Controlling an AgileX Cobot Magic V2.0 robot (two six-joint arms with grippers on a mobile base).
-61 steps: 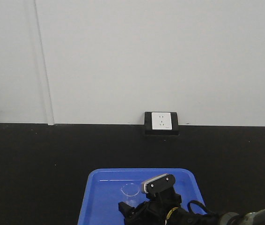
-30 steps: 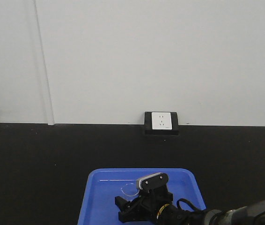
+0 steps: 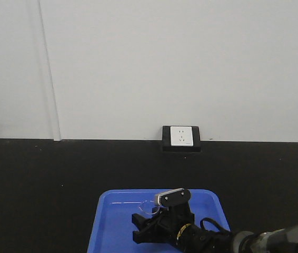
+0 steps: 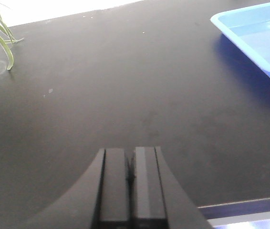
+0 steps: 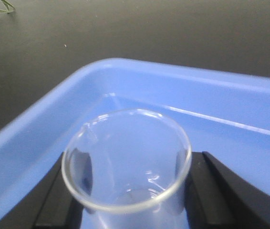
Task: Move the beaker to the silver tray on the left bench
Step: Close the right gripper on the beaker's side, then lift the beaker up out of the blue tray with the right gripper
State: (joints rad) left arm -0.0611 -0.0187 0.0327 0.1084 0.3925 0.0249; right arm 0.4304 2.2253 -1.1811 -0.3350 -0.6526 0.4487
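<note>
Right gripper [image 5: 132, 191] hugged the beaker [image 5: 125, 143], tight against both glass walls, and it looked like a real hold! The beaker sat upright in the blue tray [image 5: 39, 124], not carried off yet. Left gripper [image 4: 130, 155] was pinched together, empty, over the black bench [image 4: 125, 86]. No silver tray in sight; the whole carry lay ahead.

A laboratory: a glass beaker [image 5: 125, 157] stood in a blue tray [image 3: 107, 198] on a black bench [image 3: 33, 184] below a wall socket [image 3: 180, 136].
</note>
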